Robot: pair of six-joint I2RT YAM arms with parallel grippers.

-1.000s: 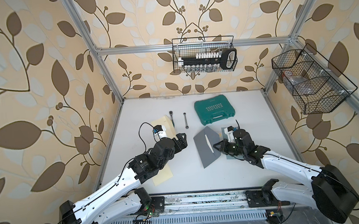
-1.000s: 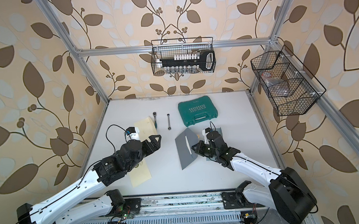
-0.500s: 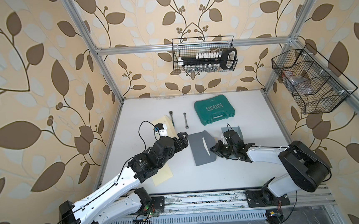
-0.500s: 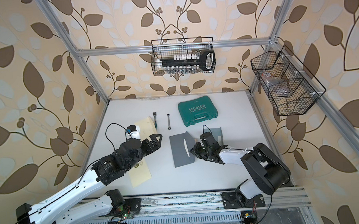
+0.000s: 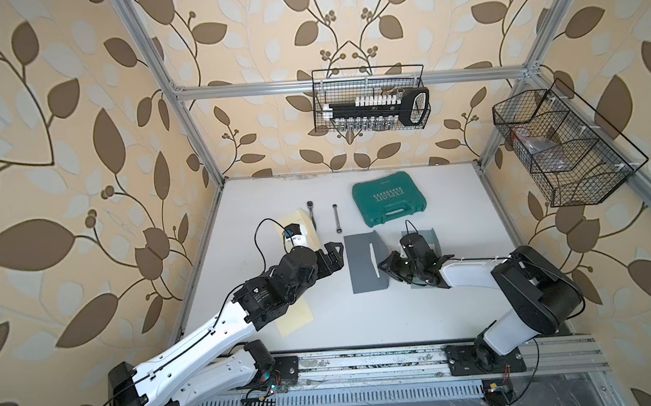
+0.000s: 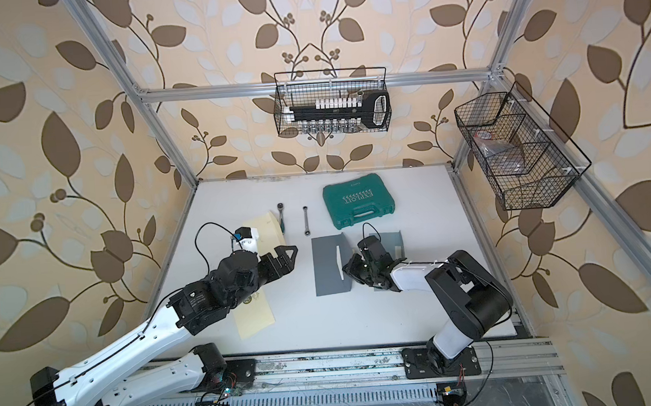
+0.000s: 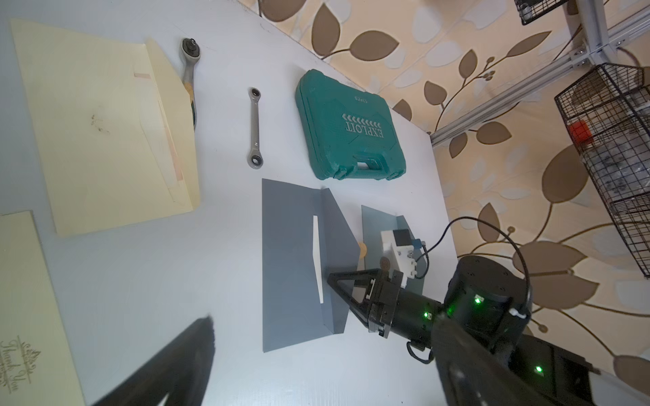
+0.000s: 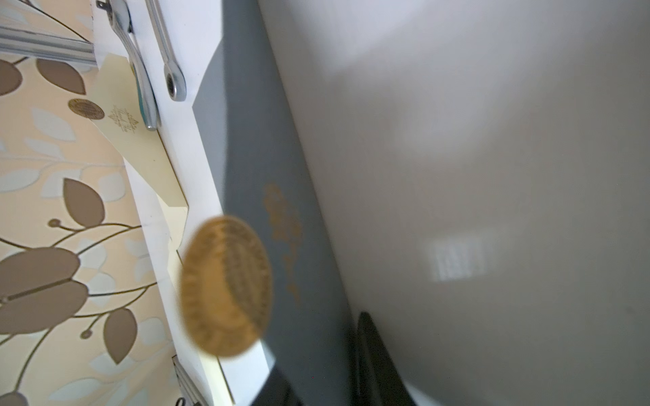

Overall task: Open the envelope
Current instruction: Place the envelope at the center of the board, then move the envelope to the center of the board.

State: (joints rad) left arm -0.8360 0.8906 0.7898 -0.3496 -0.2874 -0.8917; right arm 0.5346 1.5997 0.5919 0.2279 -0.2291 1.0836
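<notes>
Since a second ago the grey envelope (image 5: 361,264) is swung from skew to square on the worktop (image 5: 363,319), and the right gripper is lowered to the flap.

Top views: the envelope is laid flat between the two arms, near the green case (image 5: 388,203). Its flap (image 5: 378,247) is raised toward the right gripper (image 5: 386,267), parked at the flap edge. The left gripper (image 5: 335,256) is held high above the worktop, left of the envelope, fingers spread, nothing gripped.

Left wrist: the flap is seen lifted off the body, gold seal (image 7: 362,250) at its tip, white strip (image 7: 317,256) exposed.

Right wrist: flap and seal are blurred. The right fingers are slightly spread, not pinching.

Judged: thin paper, light, limp, easily slid. It is best taken at the flap's free edge by the seal, body pinned flat.
</notes>
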